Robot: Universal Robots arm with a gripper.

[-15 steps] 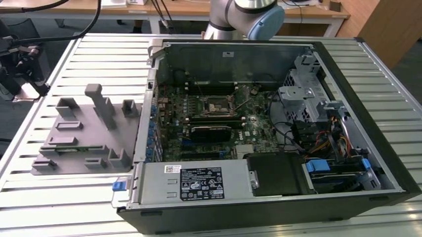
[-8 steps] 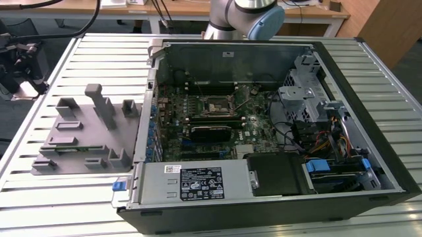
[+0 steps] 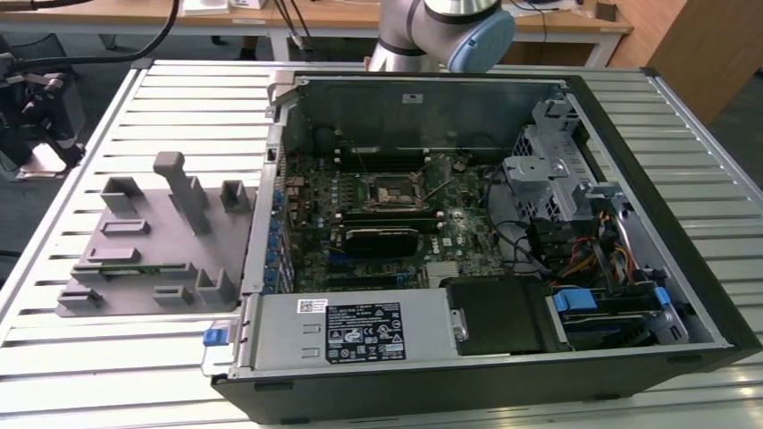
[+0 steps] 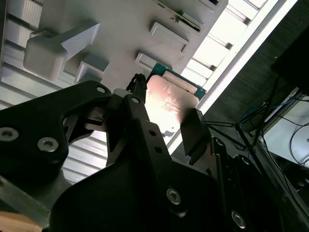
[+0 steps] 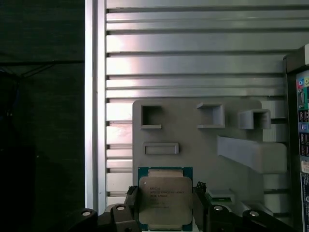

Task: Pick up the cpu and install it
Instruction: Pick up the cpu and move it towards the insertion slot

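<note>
On the exterior view's left, a grey tray (image 3: 149,241) is lying on the slatted surface (image 3: 120,357). Going right, an open computer case (image 3: 477,393) is sitting beside it, and a black socket (image 3: 391,192) is showing on the green board inside. My arm (image 3: 441,31) is standing behind the case. In the first wrist view my pincer (image 5: 166,195) is squeezing the cpu (image 5: 165,205) by two sides. Its shiny top is showing and the grey tray is lying behind it. The cpu is not touching the tray.
</note>
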